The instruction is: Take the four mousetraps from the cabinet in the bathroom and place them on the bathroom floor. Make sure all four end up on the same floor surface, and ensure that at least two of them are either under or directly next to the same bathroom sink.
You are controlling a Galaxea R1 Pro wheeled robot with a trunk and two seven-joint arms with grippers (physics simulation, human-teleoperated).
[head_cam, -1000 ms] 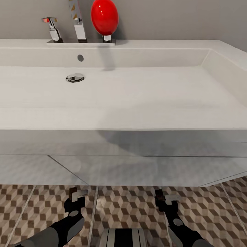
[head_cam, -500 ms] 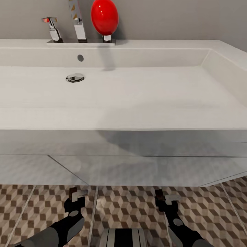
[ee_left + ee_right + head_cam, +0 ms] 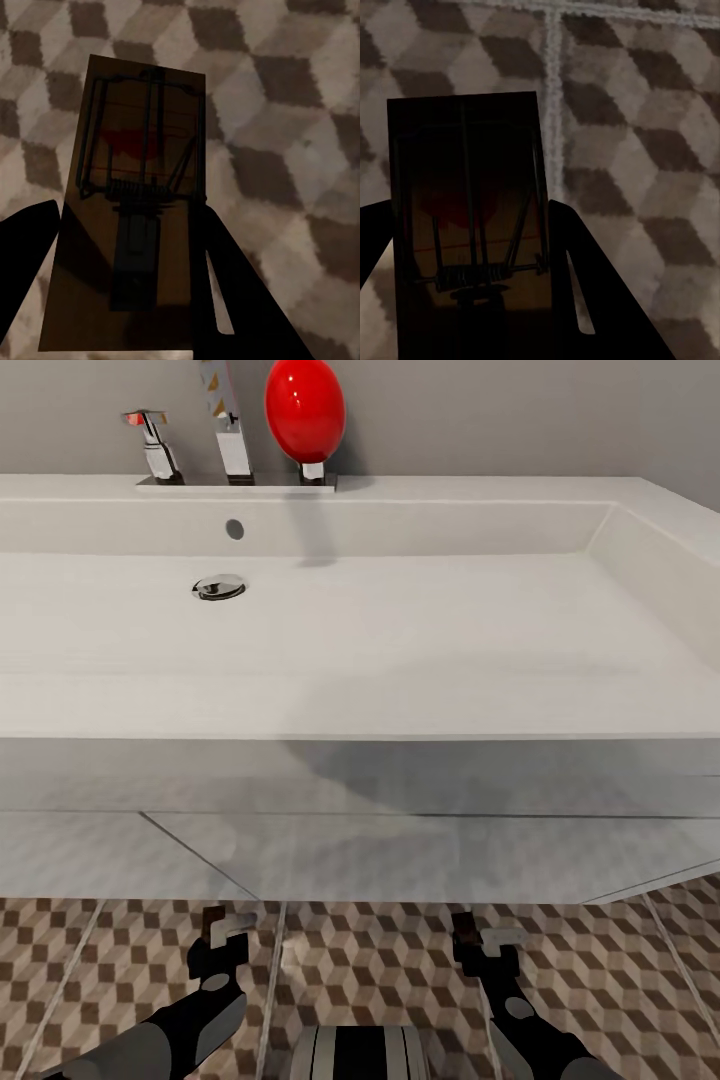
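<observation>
The left pincer [image 3: 232,933] is closed down to the width of a mousetrap [image 3: 135,202], its two dark fingers [image 3: 232,292] pressing the long edges of the tan board. In the left wrist view that board runs out from between the fingers, wire spring and reddish patch facing the camera, with the cube-patterned bathroom floor [image 3: 285,112] behind it. The right pincer [image 3: 482,940] is set the same way: narrowed onto a second mousetrap [image 3: 469,217], one finger on each long side, the board in deep shadow, its coil and bar just readable. A pale grout line [image 3: 553,90] crosses the tiles beyond it.

In the head view both pincers hang low over the bathroom floor [image 3: 370,960], well apart from each other, just in front of the white vanity [image 3: 400,850]. Above that sits the wide white bathroom sink [image 3: 400,690] with its round drain [image 3: 219,587]. At the back rim stand the chrome faucet [image 3: 228,430], a smaller chrome tap [image 3: 155,448] and a red egg-shaped object [image 3: 305,410] on a short stand.
</observation>
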